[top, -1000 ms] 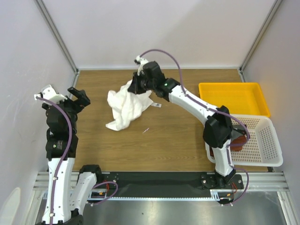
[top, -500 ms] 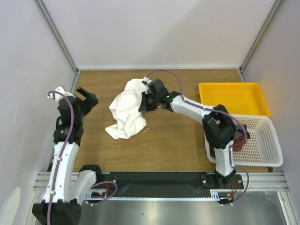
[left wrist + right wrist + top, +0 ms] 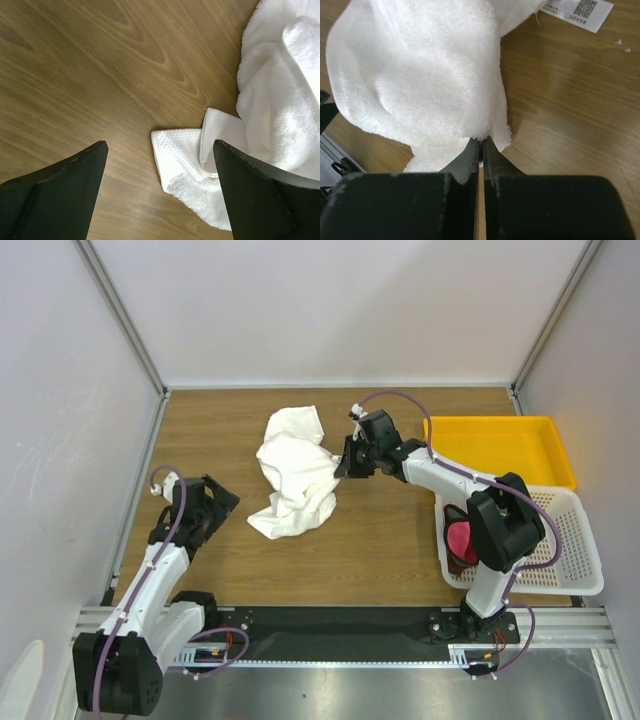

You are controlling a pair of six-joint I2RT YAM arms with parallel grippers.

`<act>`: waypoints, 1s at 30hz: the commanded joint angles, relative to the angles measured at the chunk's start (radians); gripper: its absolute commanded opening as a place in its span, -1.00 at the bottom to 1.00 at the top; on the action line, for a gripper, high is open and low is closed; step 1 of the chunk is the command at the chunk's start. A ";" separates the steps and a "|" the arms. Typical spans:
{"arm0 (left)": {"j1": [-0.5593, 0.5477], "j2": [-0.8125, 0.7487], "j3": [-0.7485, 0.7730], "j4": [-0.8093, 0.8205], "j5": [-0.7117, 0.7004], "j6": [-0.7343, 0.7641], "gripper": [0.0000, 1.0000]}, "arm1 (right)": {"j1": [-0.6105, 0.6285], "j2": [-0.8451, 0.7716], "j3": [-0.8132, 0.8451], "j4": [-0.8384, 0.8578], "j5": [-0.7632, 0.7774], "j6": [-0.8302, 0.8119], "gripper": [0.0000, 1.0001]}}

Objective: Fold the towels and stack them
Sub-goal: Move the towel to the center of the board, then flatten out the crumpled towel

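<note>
White towel bunched mid-tabletop, pinched on its right side

The white towel [image 3: 295, 475] lies crumpled toward the far edge, its folds hiding most of its hem. The right gripper [image 3: 480, 145] is clenched on a bit of its edge. The tag [image 3: 577, 11] is cut off by the top of the right wrist view. The left gripper [image 3: 160, 145], fingers spread and grasping nothing, hangs over the towel's near corner, with bare wood toward the tabletop's left and near edges. A pink towel [image 3: 460, 538] in the basket [image 3: 570, 540] is half hidden behind the right arm.
</note>
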 commanded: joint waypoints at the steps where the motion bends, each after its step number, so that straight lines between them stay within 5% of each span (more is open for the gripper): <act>1: -0.015 0.006 -0.020 0.094 -0.035 -0.064 0.86 | -0.006 -0.022 -0.028 0.028 -0.003 0.005 -1.00; 8: -0.046 0.114 -0.032 0.134 -0.037 -0.082 0.86 | -0.007 -0.014 -0.033 -0.006 0.031 0.033 -0.89; 11: -0.066 0.143 -0.043 0.169 -0.035 -0.099 0.86 | -0.020 -0.049 -0.004 -0.041 0.044 0.013 -0.51; 15: -0.110 0.216 -0.035 0.215 -0.049 -0.115 0.85 | -0.038 -0.119 0.024 -0.067 0.069 -0.012 0.64; 18: -0.124 0.272 -0.014 0.223 -0.042 -0.124 0.84 | -0.058 -0.155 0.050 -0.088 0.093 -0.029 0.99; 30: -0.213 0.344 0.003 0.228 -0.072 -0.187 0.69 | -0.101 -0.170 0.041 -0.138 0.120 -0.021 0.99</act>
